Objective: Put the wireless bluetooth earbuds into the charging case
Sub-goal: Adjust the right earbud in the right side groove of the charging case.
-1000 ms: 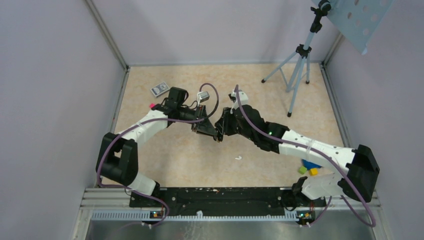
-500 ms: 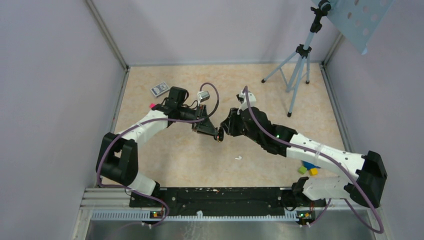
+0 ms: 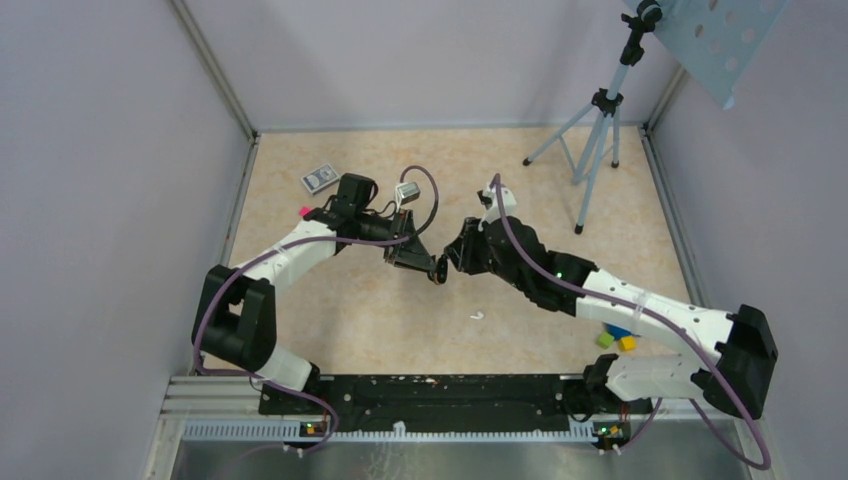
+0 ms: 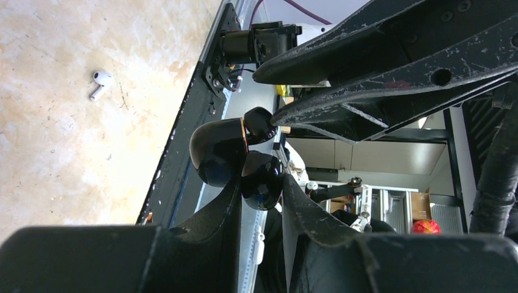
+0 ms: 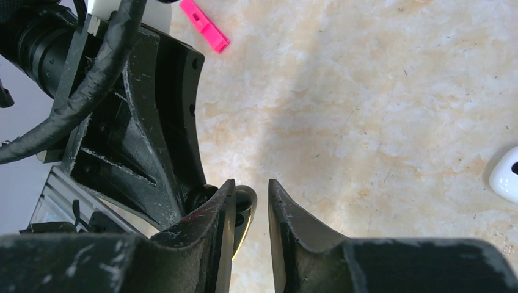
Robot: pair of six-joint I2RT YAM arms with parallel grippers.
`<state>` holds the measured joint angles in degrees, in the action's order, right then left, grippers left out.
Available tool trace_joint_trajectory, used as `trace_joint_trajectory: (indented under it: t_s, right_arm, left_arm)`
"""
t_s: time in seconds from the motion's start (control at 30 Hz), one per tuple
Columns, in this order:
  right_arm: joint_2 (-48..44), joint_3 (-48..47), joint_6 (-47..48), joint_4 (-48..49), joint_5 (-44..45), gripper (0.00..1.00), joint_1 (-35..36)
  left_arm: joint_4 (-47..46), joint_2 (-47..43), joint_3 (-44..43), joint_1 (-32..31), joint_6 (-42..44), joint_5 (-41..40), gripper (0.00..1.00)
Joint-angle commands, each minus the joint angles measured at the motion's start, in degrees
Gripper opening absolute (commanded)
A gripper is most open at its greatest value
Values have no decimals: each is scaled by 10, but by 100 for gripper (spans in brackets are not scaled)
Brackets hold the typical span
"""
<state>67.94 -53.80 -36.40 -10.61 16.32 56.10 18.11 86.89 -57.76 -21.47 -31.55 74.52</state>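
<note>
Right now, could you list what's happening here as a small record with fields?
left gripper: shut on the black case
right gripper: jaws nearly together, tips at the case; grip unclear
white earbud: lying loose on the table
other things: pink piece, blocks, tripod

Inside a robotics lab: partition walls [image 3: 110,200] boxing a marbled counter [image 3: 380,320], tripod [image 3: 603,100] in the corner, shelving [image 4: 391,198] beyond

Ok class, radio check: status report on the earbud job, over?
Left gripper shut on black charging case. Right gripper at case, touching black earbud, grip unclear. White earbud loose on table; nothing blocking.
</note>
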Motion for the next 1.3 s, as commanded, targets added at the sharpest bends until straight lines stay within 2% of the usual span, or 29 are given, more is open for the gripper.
trace_joint_trajectory:
  t_s: [0.0, 0.83, 1.27]
  right_arm:
    - [-22, 8, -4, -8, 4, 25, -2]
    - [-43, 32, -15, -9, 13, 22, -1]
    - [-33, 1, -3, 0, 57, 28, -1]
  left_arm:
    - [-25, -8, -12, 0, 1, 16, 0]
    - [-19, -6, -20, -1, 3, 15, 0]
    - [-8, -6, -27, 0, 11, 16, 0]
